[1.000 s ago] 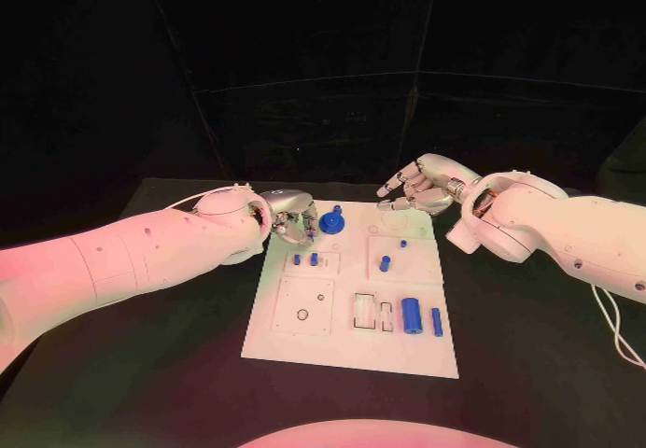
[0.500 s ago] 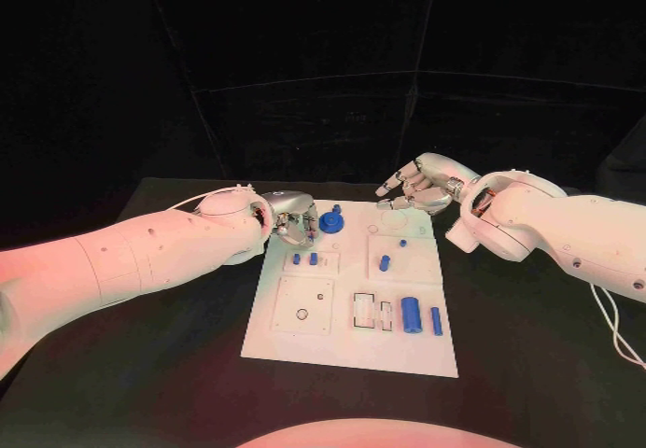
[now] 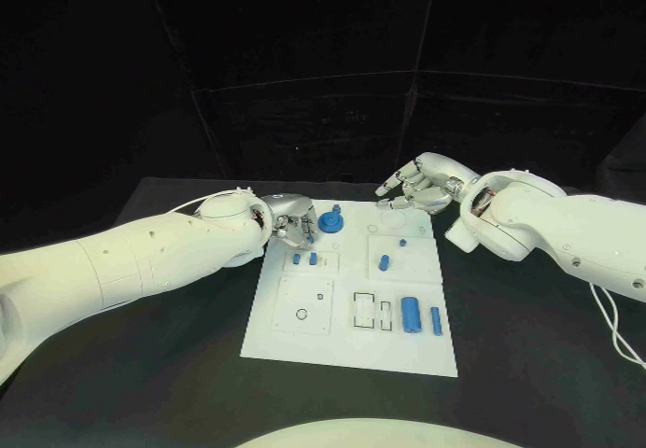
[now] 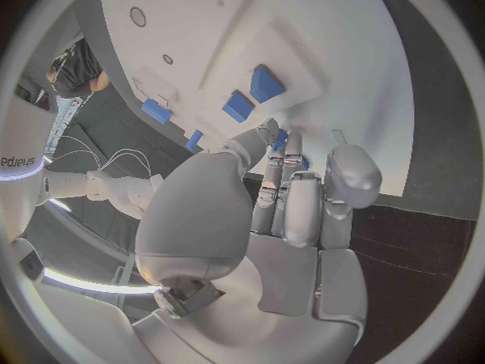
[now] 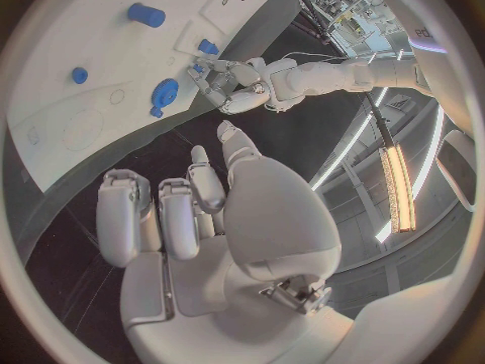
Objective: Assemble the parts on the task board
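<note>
The white task board lies in the middle of the table. My left hand hovers over its far left corner, fingers curled, beside a round blue part. In the left wrist view its fingertips close around a small blue part that is mostly hidden. Just beyond them, two short blue pegs stand in the board. My right hand hangs over the board's far right edge with its fingers curled in and nothing in them. The right wrist view shows that hand well above the board.
More blue parts sit on the board: two pegs, a stub, a small dot, a thick cylinder and a thin one. Empty slots lie near the front. Black table surrounds the board.
</note>
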